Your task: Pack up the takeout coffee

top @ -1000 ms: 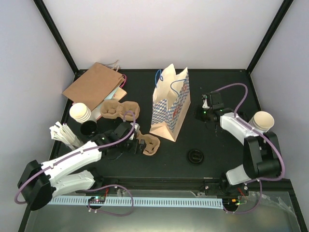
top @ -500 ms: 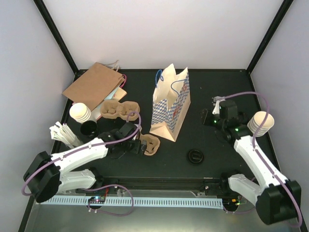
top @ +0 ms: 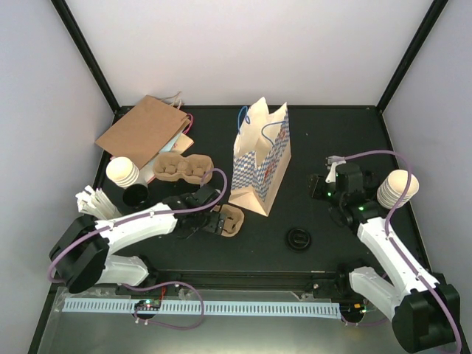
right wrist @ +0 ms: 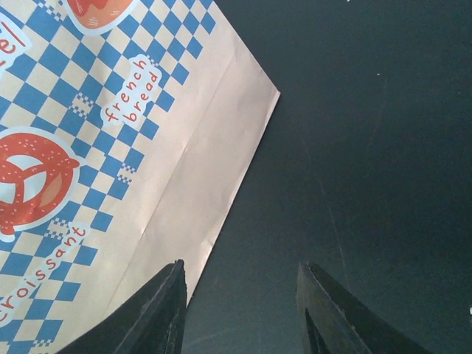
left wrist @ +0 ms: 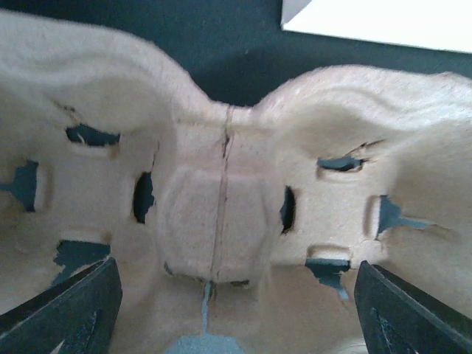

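A takeout coffee [top: 299, 238] shows from above as a round black lid on the black table, right of centre near the front. Another black-topped round thing [top: 135, 195] stands at the left. My left gripper [top: 214, 221] is open, low over a brown pulp cup carrier [top: 229, 220]. In the left wrist view the carrier [left wrist: 221, 184] fills the frame, with the left gripper [left wrist: 236, 265] spread wide across its middle ridge. My right gripper [top: 320, 187] is right of the blue-and-white checked bag [top: 259, 158]. The right gripper [right wrist: 242, 267] is open and empty, the bag's edge [right wrist: 177, 192] beside its left finger.
A second pulp carrier [top: 181, 167] and a flat brown paper bag [top: 143, 130] lie at the back left. Stacks of cream cups stand at the left [top: 122, 171] and the right edge [top: 399, 187]. White sticks [top: 96, 202] lie by the left edge.
My right arm has swung nearer and to the right, away from the bag, and its jaws have opened. The left gripper has sunk lower over the carrier.
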Robot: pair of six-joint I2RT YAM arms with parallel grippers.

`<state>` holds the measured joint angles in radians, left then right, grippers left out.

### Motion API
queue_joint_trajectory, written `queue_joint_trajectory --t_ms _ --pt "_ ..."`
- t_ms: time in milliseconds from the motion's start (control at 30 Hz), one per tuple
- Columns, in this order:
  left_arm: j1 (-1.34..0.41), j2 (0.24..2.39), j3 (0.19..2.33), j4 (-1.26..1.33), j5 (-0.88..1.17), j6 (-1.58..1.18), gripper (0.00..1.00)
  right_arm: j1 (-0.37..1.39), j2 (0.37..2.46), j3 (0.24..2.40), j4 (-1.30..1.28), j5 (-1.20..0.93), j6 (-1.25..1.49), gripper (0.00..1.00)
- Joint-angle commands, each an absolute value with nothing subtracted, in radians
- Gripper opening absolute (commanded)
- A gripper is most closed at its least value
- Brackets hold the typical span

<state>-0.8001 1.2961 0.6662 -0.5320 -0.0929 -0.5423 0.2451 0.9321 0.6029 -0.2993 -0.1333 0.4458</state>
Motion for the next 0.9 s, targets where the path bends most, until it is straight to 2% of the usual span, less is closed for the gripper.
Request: queue_joint_trajectory --t_ms 0,200,533,700,867 --pt "-0.817 1.272 0.727 -0.552 -0.160 -0.509 0.89 0.241 0.905 0.575 -0.238 -0.118 0.455 0.42" --pt "-0.819 1.223 0.727 -0.529 -0.163 -0.480 0.91 0.241 0.867 0.561 -0.219 -0.124 0.455 0.43" --pt "-0.818 1.356 0.765 -0.524 -0.170 -0.460 0.90 0.241 0.835 0.571 -0.247 -0.133 0.425 0.43" --pt "-0.815 1.416 0.775 -0.500 -0.116 -0.461 0.83 0.241 0.831 0.569 -0.253 -0.137 0.419 0.43" --pt "-0.823 1.445 0.764 -0.494 0.002 -0.514 0.71 0.242 0.825 0.566 -0.254 -0.135 0.413 0.43"
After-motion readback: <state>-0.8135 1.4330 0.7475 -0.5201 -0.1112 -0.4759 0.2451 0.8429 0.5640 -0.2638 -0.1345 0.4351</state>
